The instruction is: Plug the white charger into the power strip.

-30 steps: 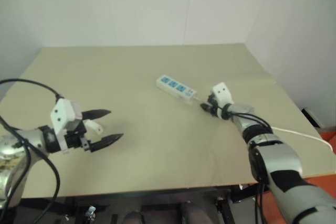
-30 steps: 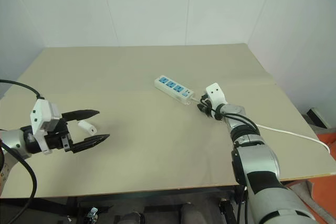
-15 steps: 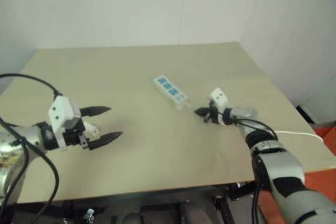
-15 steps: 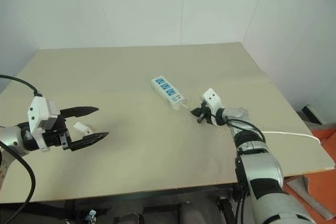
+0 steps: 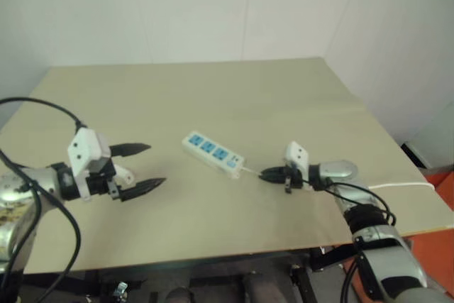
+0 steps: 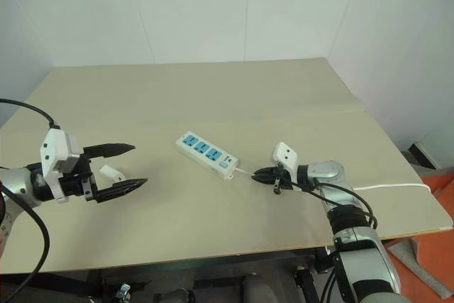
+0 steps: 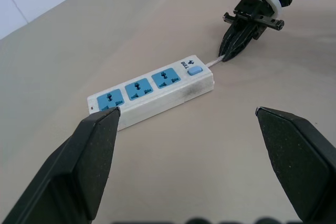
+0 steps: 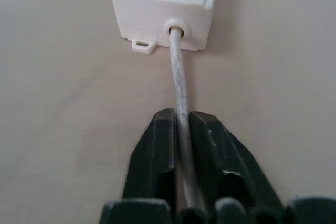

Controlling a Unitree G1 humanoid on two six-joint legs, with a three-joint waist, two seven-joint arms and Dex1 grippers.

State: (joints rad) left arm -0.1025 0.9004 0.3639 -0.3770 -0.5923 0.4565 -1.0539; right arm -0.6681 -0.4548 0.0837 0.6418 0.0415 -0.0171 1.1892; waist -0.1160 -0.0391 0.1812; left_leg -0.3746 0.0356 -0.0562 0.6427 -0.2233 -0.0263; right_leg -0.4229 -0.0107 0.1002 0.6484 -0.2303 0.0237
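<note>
The power strip (image 6: 207,155) lies flat at the middle of the table, three blue sockets up, its blue switch (image 7: 195,70) at the end facing my right gripper (image 6: 254,173). That gripper is shut on the strip's thin white cord (image 8: 177,72), a short way from the strip's end. The cord (image 6: 390,188) trails off past the right arm. My left gripper (image 6: 140,165) hovers open at the left, pointing at the strip. The white charger (image 6: 113,173) shows between the left fingers (image 7: 97,150), apparently lying on the table below them.
The beige table (image 6: 213,90) stands against white walls on the far and right sides. Its right edge (image 6: 397,154) runs close to the right arm. A black cable (image 6: 28,111) loops off the left wrist.
The right gripper has drawn back with the cord in its grip, and the power strip has slid nearer and to the left. The left gripper has kept still and open.
</note>
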